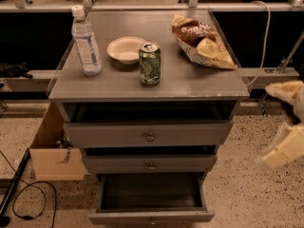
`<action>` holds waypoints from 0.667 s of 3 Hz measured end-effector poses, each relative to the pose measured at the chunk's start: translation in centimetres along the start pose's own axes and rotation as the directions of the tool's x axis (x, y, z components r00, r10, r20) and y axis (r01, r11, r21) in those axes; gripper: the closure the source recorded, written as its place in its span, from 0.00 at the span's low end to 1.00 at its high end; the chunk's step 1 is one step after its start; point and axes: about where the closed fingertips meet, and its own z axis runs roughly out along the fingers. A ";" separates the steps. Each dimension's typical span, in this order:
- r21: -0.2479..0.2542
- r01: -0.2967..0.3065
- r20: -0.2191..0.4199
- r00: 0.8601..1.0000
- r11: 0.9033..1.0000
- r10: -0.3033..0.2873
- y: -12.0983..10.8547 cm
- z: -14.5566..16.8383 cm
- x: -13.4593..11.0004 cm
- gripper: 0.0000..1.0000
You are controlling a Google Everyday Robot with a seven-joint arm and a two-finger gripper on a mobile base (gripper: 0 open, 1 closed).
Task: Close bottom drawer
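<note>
The bottom drawer [151,216] of the grey cabinet is pulled out towards me. Its dark box interior looks empty, and its slim front panel sits at the picture's bottom edge. The middle drawer [150,164] and the top drawer [149,134] above it stick out a little, each with a small round knob. My gripper [283,127] is at the far right edge, level with the drawers. It shows as pale cream, blurred shapes, well to the right of the cabinet and touching nothing.
On the cabinet top [199,82] stand a water bottle [86,42], a white bowl [125,49], a green can [150,63] and a chip bag [202,42]. A cardboard box [52,151] sits on the floor at the left, with black cables [28,198] beside it. A white cable [266,32] hangs at the right.
</note>
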 end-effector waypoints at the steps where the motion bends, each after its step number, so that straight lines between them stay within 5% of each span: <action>1: -0.036 -0.011 0.107 0.994 0.999 0.014 3.1 3.3 3.7 0.00; 2: -0.036 -0.011 0.108 0.994 0.999 0.015 3.1 3.3 3.7 0.00</action>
